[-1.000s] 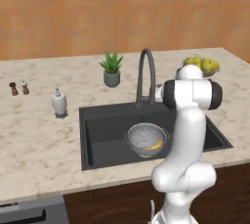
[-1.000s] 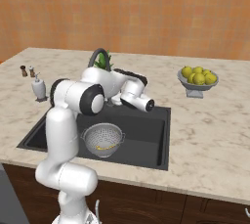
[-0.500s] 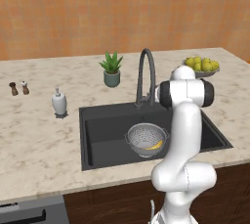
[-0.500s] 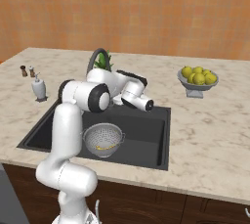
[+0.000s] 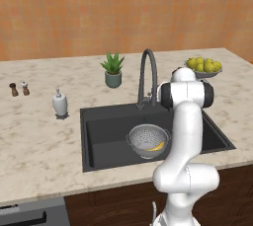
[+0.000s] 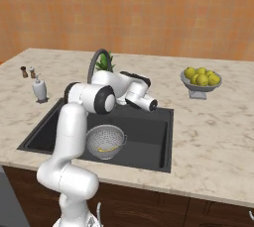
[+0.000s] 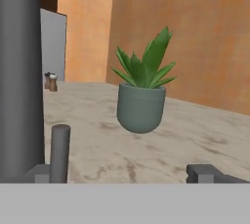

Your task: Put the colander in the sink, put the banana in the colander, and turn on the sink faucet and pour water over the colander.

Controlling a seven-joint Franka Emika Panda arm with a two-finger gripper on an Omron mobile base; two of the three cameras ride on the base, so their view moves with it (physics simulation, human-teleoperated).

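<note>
Sink faucet (image 7: 19, 76) left of open gripper (image 7: 129, 174).

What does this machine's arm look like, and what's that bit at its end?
The arm is glossy white, built of thick rounded tube sections joined by dark grey disc-shaped joints, one plainly visible at the elbow. It rises from a bulbous white base. The tool at its tip has two small dark grey fingers. No cables or markings show on it.

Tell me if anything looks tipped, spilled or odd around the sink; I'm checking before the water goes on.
Nothing stands out. The colander sits upright in the sink with the banana inside it. The faucet, plant pot, soap dispenser and fruit bowl all stand upright, and no spill shows on the counter.
</note>
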